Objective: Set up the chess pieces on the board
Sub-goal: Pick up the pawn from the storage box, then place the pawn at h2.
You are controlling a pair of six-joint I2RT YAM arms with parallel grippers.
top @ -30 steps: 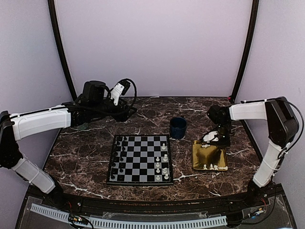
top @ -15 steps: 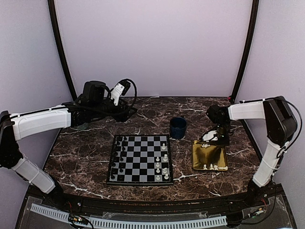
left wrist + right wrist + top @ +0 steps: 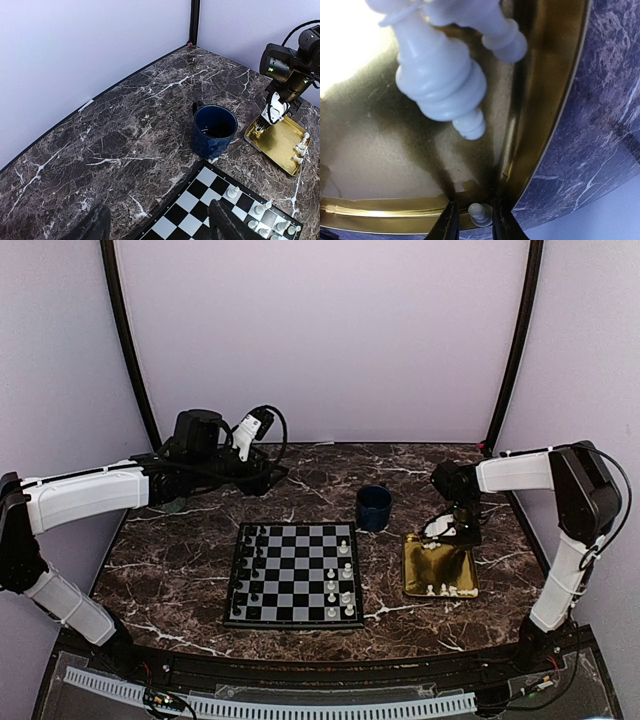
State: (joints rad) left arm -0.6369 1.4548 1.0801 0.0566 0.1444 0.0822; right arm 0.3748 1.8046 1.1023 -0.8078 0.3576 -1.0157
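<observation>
The board lies in the middle of the table, with several white chess pieces on its right columns and black ones on its left. More white pieces stand at the near end of the gold tray. My right gripper hangs over the tray's far edge. In the right wrist view it is closing on a small white chess piece at the tray's rim, with larger white pieces close by. My left gripper is open and empty above the board's far corner.
A dark blue mug stands between the board and the tray, just behind the board's far right corner. The left arm stretches across the back left of the marble table. Walls close in the table on three sides.
My right gripper has shifted slightly back and left at the tray's far edge. The left arm has not moved.
</observation>
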